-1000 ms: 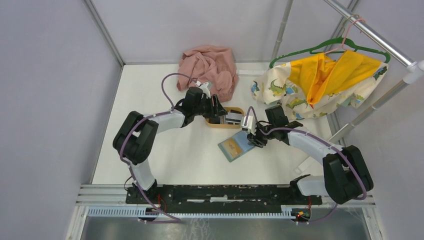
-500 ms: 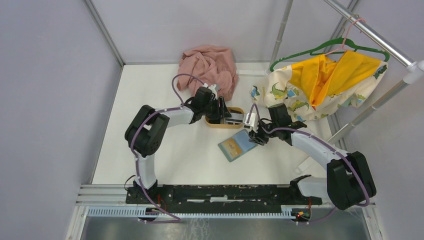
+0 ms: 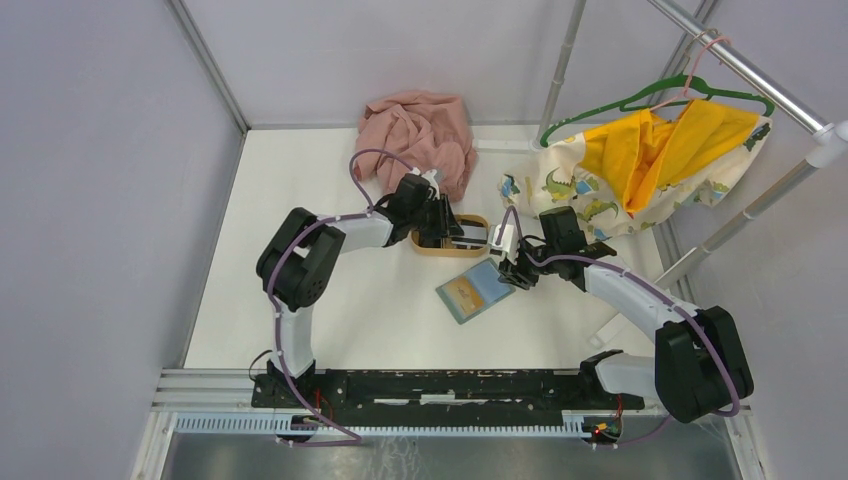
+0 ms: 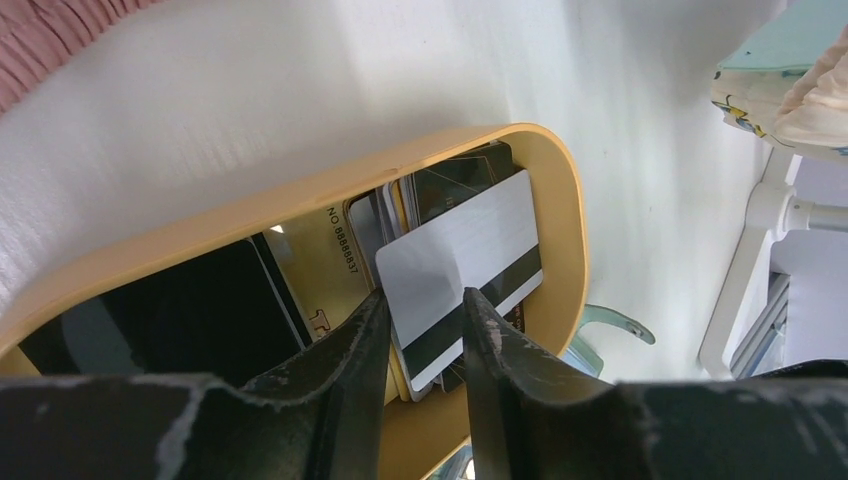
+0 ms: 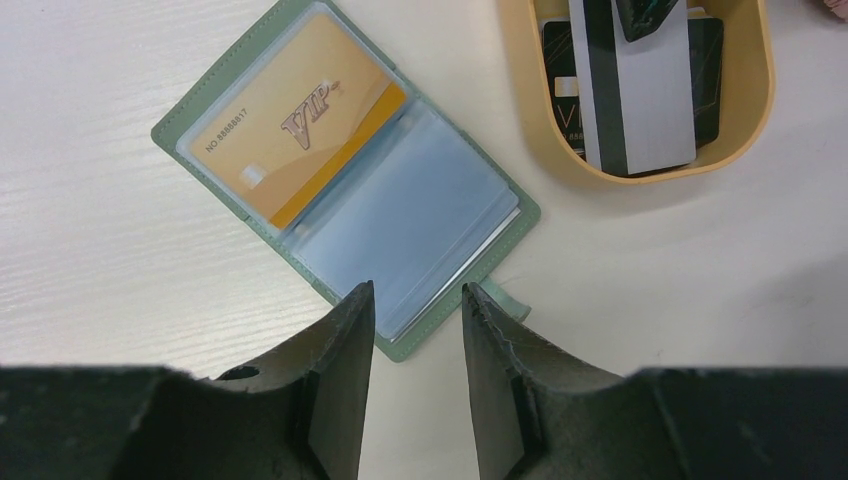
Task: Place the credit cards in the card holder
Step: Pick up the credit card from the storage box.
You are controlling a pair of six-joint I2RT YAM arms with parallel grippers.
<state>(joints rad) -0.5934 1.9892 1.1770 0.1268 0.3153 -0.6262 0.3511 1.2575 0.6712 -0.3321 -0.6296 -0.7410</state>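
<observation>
**Left gripper in the tray – holder lay open and waiting**

The left gripper (image 4: pixel 420 320) was down inside the wooden tray (image 4: pixel 560 200), fingers a narrow gap apart. The white striped card (image 4: pixel 470 250) lay just past its tips on top of the other credit cards (image 5: pixel 560 90). Whether the tips touched it could not be told. That arm was bent sharply at the elbow, wrist pitched steeply into the tray, likely lining up a pick.

The right gripper (image 5: pixel 415 320) hovered with fingers slightly parted and empty. The card holder (image 5: pixel 420 230) was spread open directly beneath and ahead of it, a gold card (image 5: pixel 300 130) already in its far pocket. This arm reached in long and low, probably ready to steady the holder – its nearer pocket was free.
</observation>
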